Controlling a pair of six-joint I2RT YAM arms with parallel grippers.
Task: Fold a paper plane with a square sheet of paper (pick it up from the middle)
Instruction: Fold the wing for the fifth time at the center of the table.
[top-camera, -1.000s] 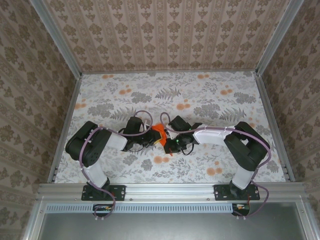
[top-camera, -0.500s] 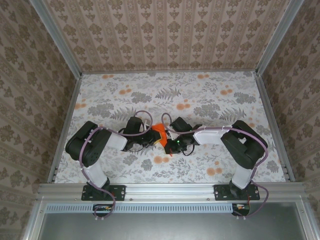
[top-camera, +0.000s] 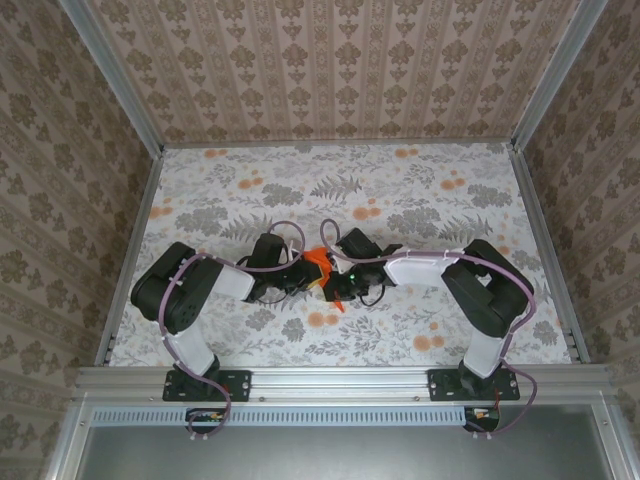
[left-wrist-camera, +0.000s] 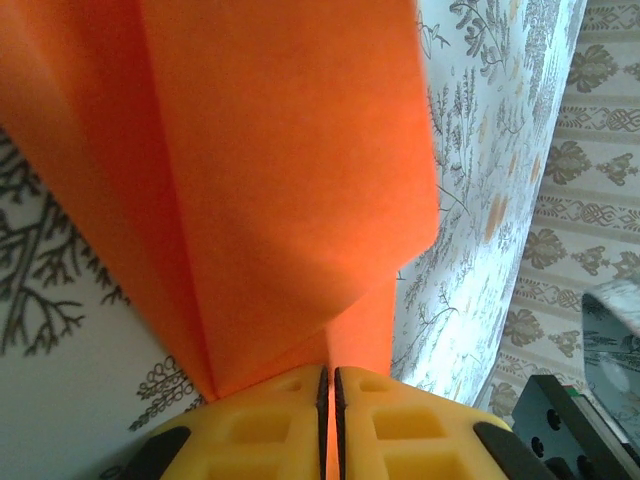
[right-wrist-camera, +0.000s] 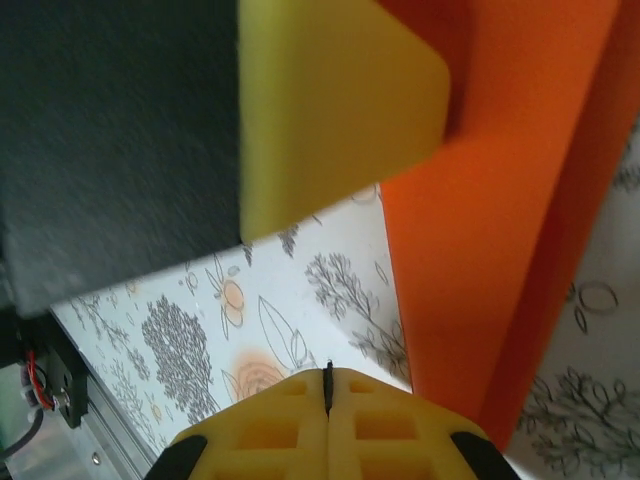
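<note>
Centre of the worktop (top-camera: 450, 200): your left gripper (left-wrist-camera: 330, 378) is clamped on the folded orange paper (left-wrist-camera: 280, 150), whose edge runs in between its yellow pads. Your right gripper (right-wrist-camera: 328, 380) is pressed closed with nothing visible between its pads, and the paper lies just beside it. The two grippers are close together.

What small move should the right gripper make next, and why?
Probably the right gripper should open a little and slide onto the folded orange paper beside it. It is shut on nothing, while the left gripper pinches the paper alone.
</note>
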